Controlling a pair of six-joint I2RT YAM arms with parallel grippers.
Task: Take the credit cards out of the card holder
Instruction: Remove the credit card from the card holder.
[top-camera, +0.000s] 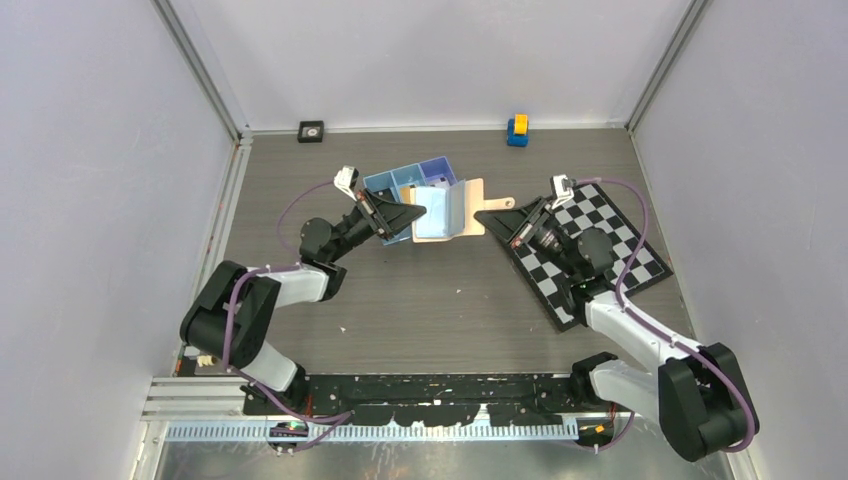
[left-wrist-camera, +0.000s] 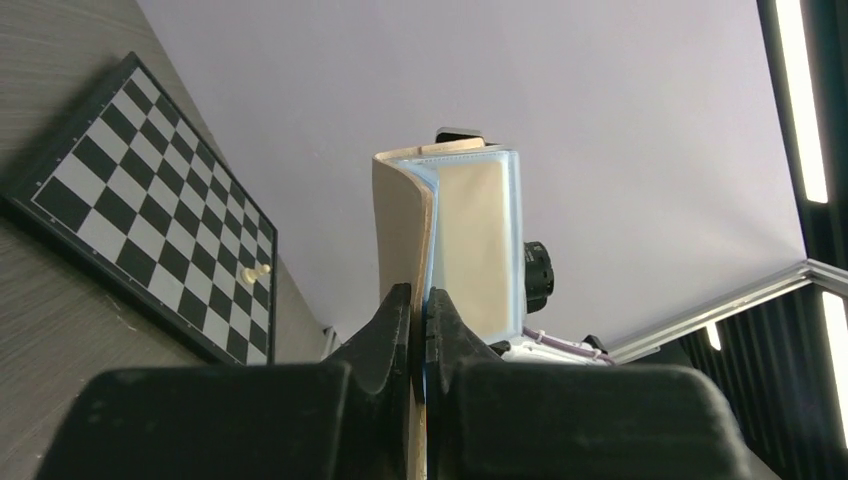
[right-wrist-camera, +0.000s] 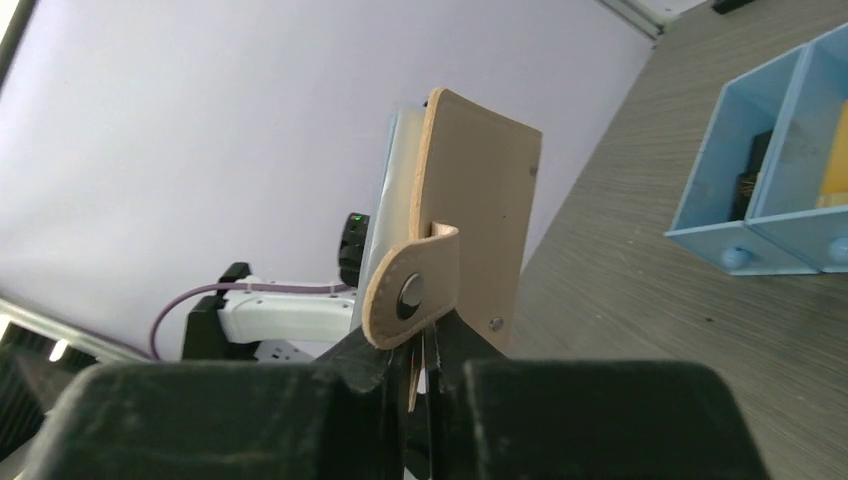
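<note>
Now tan leather-like folding card holder (top-camera: 455, 215) spans left-right, toward tabletop's (top-camera: 400, 310) far edge; left pincer (top-camera: 415, 212) clamped on its left edge, right pincer (top-camera: 487, 215) clamped on right edge; both equally near.

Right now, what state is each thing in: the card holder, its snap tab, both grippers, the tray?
card holder: unfolded open, held up between both grippers.
snap tab: unfastened.
left gripper: shut on the card holder's edge.
right gripper: shut on the card holder by the tab.
blue tray: on the table, with a dark card and an orange card in separate compartments.
</note>
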